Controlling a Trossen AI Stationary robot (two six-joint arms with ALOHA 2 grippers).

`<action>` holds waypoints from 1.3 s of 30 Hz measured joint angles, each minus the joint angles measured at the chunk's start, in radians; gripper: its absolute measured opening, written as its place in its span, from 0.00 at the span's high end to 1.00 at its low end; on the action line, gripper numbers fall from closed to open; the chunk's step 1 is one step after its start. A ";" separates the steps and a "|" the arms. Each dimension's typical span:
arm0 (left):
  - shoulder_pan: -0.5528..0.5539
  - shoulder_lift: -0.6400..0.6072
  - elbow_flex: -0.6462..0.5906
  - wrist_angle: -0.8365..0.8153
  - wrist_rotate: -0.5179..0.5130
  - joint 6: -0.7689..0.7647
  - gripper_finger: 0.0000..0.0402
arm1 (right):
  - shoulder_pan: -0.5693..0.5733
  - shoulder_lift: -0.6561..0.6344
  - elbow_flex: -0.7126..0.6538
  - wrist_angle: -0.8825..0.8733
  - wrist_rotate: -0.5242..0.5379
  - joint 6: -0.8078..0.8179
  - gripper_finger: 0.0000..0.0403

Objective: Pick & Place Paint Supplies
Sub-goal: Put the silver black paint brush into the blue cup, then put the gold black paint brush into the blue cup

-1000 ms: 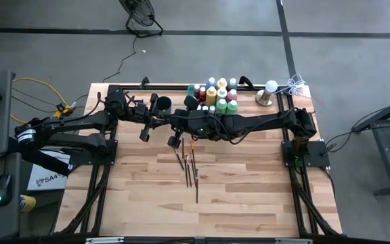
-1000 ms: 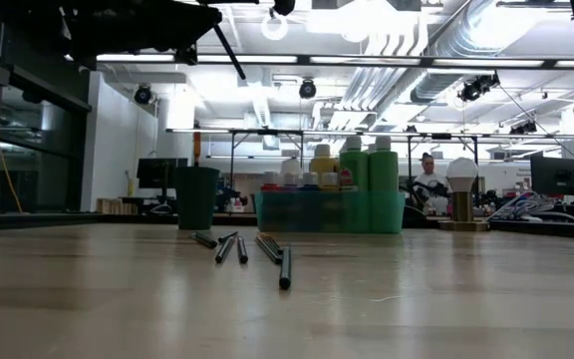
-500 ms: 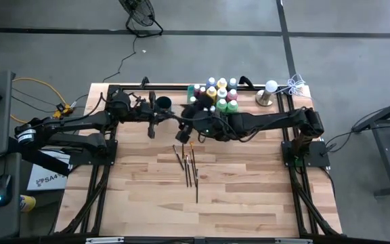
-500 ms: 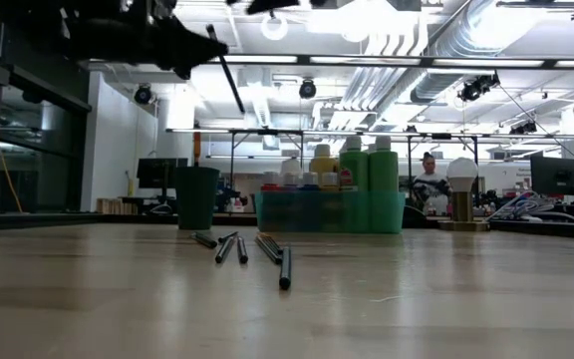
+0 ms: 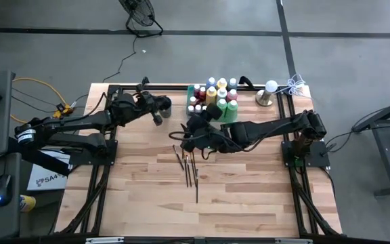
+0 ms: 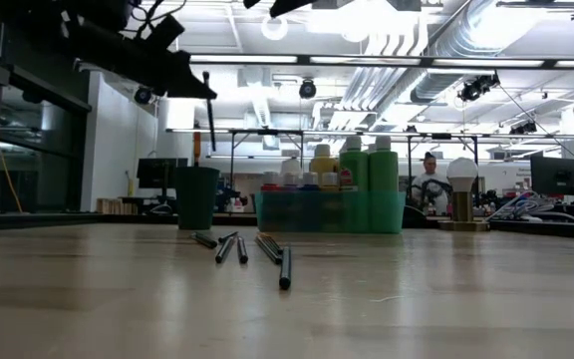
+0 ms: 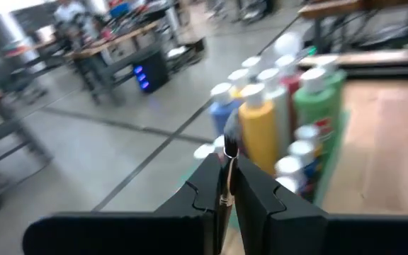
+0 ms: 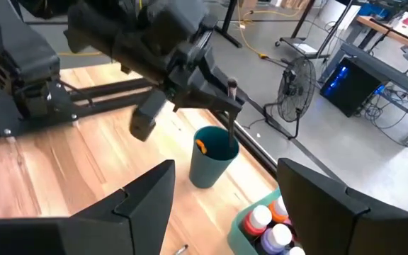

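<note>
My left gripper (image 5: 157, 112) is shut on a thin dark paintbrush (image 6: 208, 112), which hangs upright over the dark round cup (image 6: 196, 196). The brush's lower end is just above the cup's mouth (image 8: 216, 140). Several more paintbrushes (image 5: 188, 166) lie flat on the table near its middle. Paint bottles (image 5: 215, 95) with pale caps stand in the green tray (image 6: 327, 211) at the far edge. My right gripper (image 8: 232, 212) hangs open and empty over the table (image 5: 249, 196) between the cup and the loose brushes. My left gripper pinches the paintbrush's handle near its upper end (image 8: 231, 99) between its two fingers (image 7: 207, 188). The fingers come slanting down from the table's left and lie across the brush. A short end sticks up past them. The brush hangs upright, lifted clear.
An orange-tipped thing (image 8: 200, 146) stands in the cup. A small lamp with a white globe (image 5: 268, 91) stands at the far right corner beside a coil of white cord (image 5: 295, 85). Bare wood lies toward the table's near edge (image 5: 202, 224).
My left gripper has carried the paintbrush toward the table's far edge until it hangs over the cup. The brush has swung from slanting to upright. My right arm has bent and drawn back a little toward the right.
</note>
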 joint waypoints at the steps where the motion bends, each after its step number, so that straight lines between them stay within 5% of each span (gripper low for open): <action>1: 0.001 0.000 0.000 -0.011 -0.023 0.000 0.95 | 0.003 0.000 0.000 0.002 0.001 0.000 0.40; 5: 0.001 0.015 0.000 -0.032 -0.102 0.000 0.95 | 0.003 -0.001 0.000 -0.004 0.001 0.015 0.40; 15: 0.015 0.092 0.000 -0.017 -0.103 -0.019 0.95 | 0.002 -0.001 0.000 -0.002 0.001 0.015 0.40; 29: 0.222 0.092 0.000 -0.105 0.214 -0.188 0.95 | 0.002 -0.001 0.000 -0.001 0.001 0.016 0.40; 39: 0.236 0.092 0.000 -0.108 0.214 -0.200 0.70 | 0.002 -0.001 0.000 -0.001 -0.002 0.016 0.40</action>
